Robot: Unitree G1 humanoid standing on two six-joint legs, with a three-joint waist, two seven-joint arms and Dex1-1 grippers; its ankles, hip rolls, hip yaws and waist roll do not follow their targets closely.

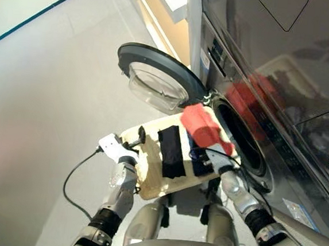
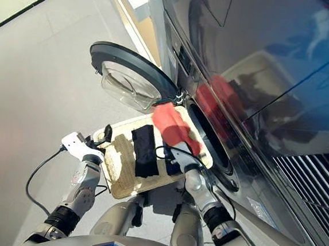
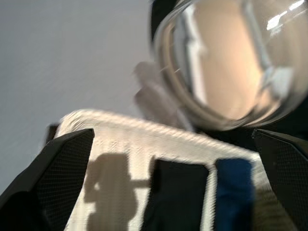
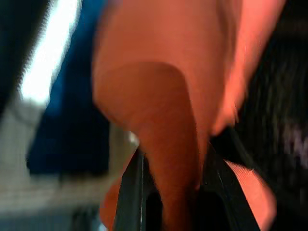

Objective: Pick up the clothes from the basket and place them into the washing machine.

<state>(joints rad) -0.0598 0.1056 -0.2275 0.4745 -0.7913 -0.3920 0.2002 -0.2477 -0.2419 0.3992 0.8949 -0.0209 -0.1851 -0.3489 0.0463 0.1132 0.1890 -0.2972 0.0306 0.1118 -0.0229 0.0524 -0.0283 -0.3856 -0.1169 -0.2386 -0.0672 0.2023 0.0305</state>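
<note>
Right gripper [image 4: 168, 192] is clamped on the red cloth [image 1: 202, 125], lifted above the basket [image 1: 148, 176] beside the porthole [image 1: 241, 138]. Carry it well inside the drum before releasing. Left gripper [image 3: 159, 192], fingers apart, faces the basket. Black cloth [image 1: 171, 152] lies there; navy cloth [image 3: 233, 192] is mostly hidden.
</note>
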